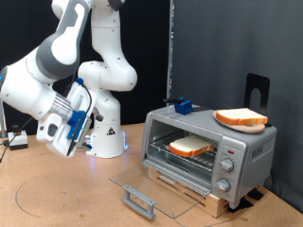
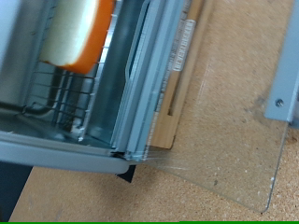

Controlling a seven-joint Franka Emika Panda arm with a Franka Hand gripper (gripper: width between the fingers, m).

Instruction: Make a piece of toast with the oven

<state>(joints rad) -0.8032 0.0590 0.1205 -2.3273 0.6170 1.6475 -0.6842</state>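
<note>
The pincer (image 1: 64,132) hangs in the air at the exterior view's left, well apart from the oven (image 1: 210,147) and above the counter (image 1: 66,194). It is blurred and partly turned away there, and the wrist view shows no fingers at all, so I cannot tell whether it is open or closed; nothing shows between its fingers.

The glass door (image 1: 156,186) of the oven is folded fully down, lying flat and near level with the counter, its grey bar handle (image 1: 139,200) pointing toward the exterior view's bottom. The wrist view looks across that open door (image 2: 224,121) into the oven's mouth.

Inside, the piece of toast (image 1: 189,146) lies on the wire rack (image 1: 194,156); the wrist view shows its pale face and orange-brown crust (image 2: 79,37) resting on the rack bars (image 2: 56,98). A second slice (image 1: 240,118) sits on the oven's roof, toward the exterior view's right.

By my judgement, the loading is done: door opened, bread on the rack. The door is still open, and whether the knobs (image 1: 227,166) have been set cannot be read at this size.
</note>
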